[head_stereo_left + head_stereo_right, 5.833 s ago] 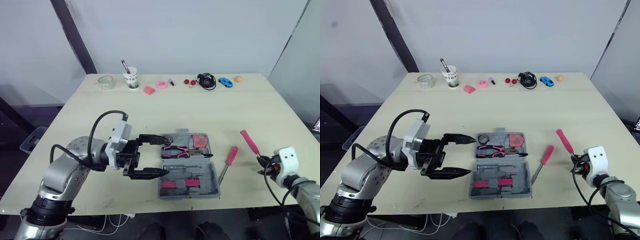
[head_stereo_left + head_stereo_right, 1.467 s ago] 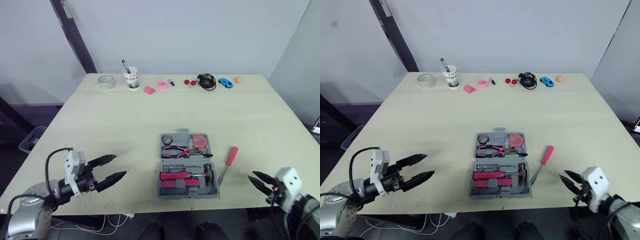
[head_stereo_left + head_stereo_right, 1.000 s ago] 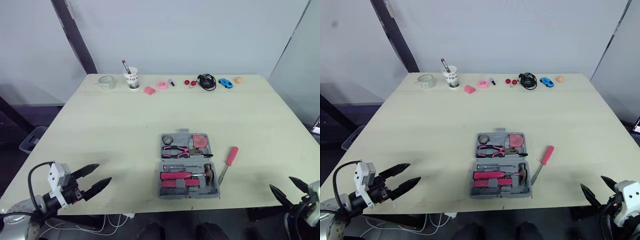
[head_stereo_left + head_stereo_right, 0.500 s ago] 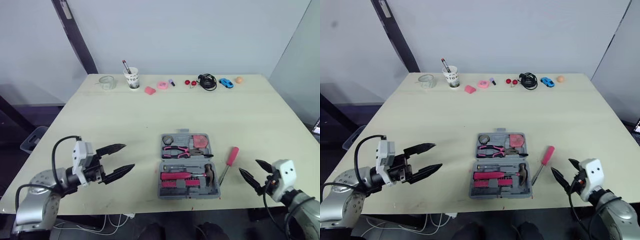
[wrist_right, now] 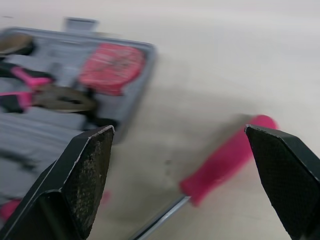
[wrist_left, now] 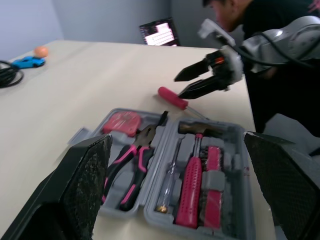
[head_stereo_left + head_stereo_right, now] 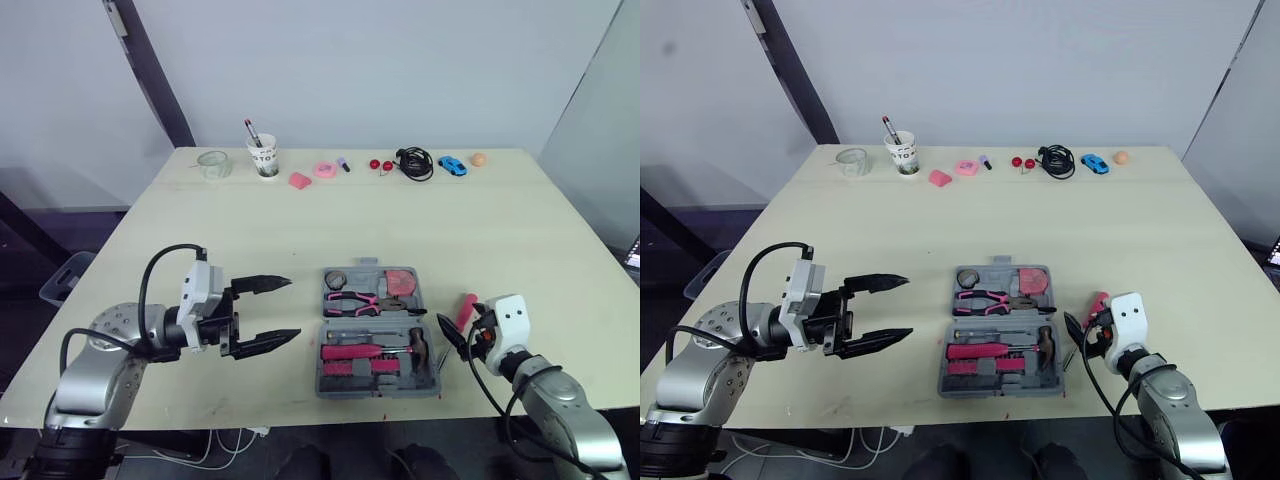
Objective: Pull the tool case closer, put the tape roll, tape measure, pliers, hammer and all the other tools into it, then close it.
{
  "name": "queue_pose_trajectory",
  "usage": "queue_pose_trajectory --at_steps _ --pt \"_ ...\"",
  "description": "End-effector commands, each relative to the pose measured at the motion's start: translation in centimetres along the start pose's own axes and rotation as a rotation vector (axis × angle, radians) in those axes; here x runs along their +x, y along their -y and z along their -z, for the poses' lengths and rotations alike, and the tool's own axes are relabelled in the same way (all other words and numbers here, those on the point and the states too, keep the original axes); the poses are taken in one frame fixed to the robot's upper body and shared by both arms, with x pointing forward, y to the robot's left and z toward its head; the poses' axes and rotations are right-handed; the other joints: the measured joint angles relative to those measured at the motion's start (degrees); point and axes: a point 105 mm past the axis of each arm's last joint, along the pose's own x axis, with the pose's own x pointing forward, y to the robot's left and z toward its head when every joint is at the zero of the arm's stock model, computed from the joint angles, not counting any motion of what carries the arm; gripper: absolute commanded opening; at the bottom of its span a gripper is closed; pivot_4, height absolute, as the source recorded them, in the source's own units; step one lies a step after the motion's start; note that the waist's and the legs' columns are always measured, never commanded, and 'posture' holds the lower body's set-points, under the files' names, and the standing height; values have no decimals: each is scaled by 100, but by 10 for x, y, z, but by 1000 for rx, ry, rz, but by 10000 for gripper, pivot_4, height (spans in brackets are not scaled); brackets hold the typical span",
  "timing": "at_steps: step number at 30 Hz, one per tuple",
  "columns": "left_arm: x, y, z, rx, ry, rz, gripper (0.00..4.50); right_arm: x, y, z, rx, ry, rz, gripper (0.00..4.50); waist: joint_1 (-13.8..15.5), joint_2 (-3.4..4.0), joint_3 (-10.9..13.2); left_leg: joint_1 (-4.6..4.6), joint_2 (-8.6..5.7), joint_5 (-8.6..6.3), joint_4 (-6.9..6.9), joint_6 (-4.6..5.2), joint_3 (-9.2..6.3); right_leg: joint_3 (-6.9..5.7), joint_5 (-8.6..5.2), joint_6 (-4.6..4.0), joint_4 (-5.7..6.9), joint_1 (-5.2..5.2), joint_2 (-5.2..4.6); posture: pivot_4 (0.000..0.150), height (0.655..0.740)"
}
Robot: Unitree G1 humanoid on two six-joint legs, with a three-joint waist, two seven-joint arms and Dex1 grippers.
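Note:
The grey tool case (image 7: 432, 385) lies open near the table's front edge. It holds a tape roll (image 7: 335, 277), a pink tape measure (image 7: 400, 280), pink-handled pliers (image 7: 353, 300) and a pink-handled hammer (image 7: 365, 351). A pink screwdriver (image 5: 225, 161) lies on the table just right of the case. My right gripper (image 7: 457, 332) is open and hovers low over that screwdriver, which lies between and ahead of its fingers. My left gripper (image 7: 293, 308) is open with nothing in it, a short way left of the case and pointing at it.
Along the far table edge stand a glass jar (image 7: 212, 163), a paper cup with a pen (image 7: 262, 157), small pink items (image 7: 322, 169), a black cable (image 7: 412, 161), a blue toy car (image 7: 450, 165) and an orange ball (image 7: 477, 158). A person (image 6: 280, 25) is beyond the table's right side.
Both arms have swung in toward the case. The left gripper moved right, close to the case's left side. The right gripper moved left and now hovers over the screwdriver.

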Motion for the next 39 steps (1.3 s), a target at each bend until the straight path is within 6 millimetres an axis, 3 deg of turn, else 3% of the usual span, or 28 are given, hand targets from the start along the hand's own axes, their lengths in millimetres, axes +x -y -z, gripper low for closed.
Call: queue_pose_trajectory --at_steps 1,13,17,21,23,30,34,36,39 --pt "6 3 -16 47 23 43 45000 3 3 -1 -17 -3 72 43950 -4 0 0 0 1 0 0 0 0 -1 0 0 0 0 2 1500 7400" --pt "12 5 -26 56 36 88 45000 14 5 28 111 -113 155 43950 -16 0 0 2 3 0 0 0 -2 1 0 -1 2 0 6 1500 7400" --pt "13 6 -28 58 38 96 45000 17 9 30 89 -120 175 31738 -19 -1 0 2 3 0 0 0 -1 3 0 0 1 0 6 1500 7400" --pt "14 7 -29 59 41 99 45000 18 12 29 79 -117 180 10332 -20 -1 -1 3 3 0 0 0 -1 2 0 0 2 0 7 1500 7400" --pt "15 7 -29 59 43 102 45000 19 14 28 69 -114 183 4089 -21 -1 -1 3 3 0 0 0 -1 2 0 0 2 0 7 1500 7400" --pt "16 7 -30 58 48 107 45000 19 20 26 49 -106 186 3832 -19 -1 -1 3 3 0 0 0 -1 3 0 0 2 0 7 1500 7400" --pt "16 7 -30 56 51 111 45000 15 27 15 19 -70 164 3832 -15 0 0 2 2 0 0 0 -1 3 0 0 2 0 6 1500 7400" --pt "15 7 -29 55 48 117 45000 13 28 7 -17 -45 129 3832 -17 1 1 2 2 0 0 0 0 3 0 0 1 0 6 1500 7400" --pt "12 9 -27 58 36 142 45000 5 14 -13 -125 -3 -61 3832 -16 9 6 2 2 0 0 0 0 3 0 0 1 0 7 1500 7400"
